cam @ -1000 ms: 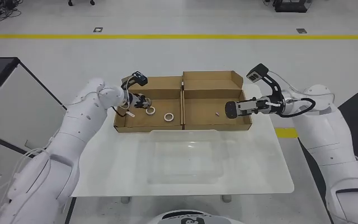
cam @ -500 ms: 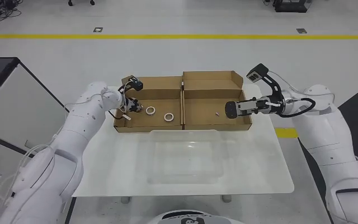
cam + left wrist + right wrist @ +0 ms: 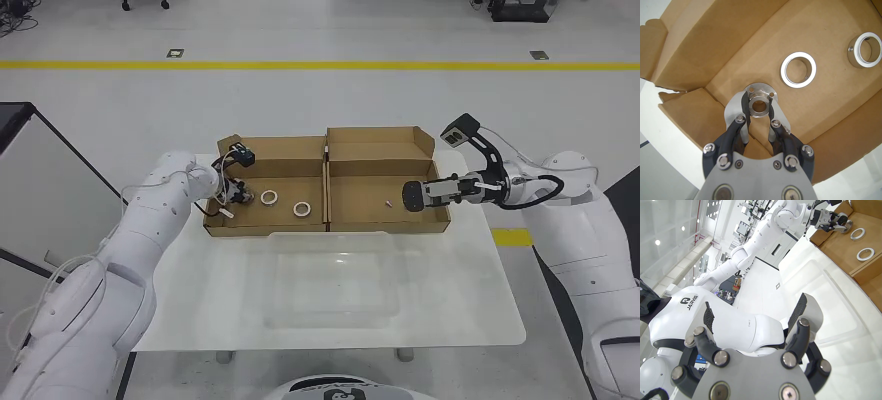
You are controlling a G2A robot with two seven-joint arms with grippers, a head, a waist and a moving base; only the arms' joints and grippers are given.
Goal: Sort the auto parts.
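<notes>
Left wrist view: left fingers (image 3: 745, 108) pinch the flanged hub (image 3: 758, 89); right fingers (image 3: 798, 311) spread wide.

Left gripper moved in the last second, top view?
Yes. The left gripper, shut on the flanged bushing, has shifted away from the nearer ring toward the cardboard box's outer end wall.

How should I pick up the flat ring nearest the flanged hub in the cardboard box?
Probably best from straight above: pinch the ring wall, one of the fingers in the bore, one outside. It lies flat, bore up, and its outer side is low.
</notes>
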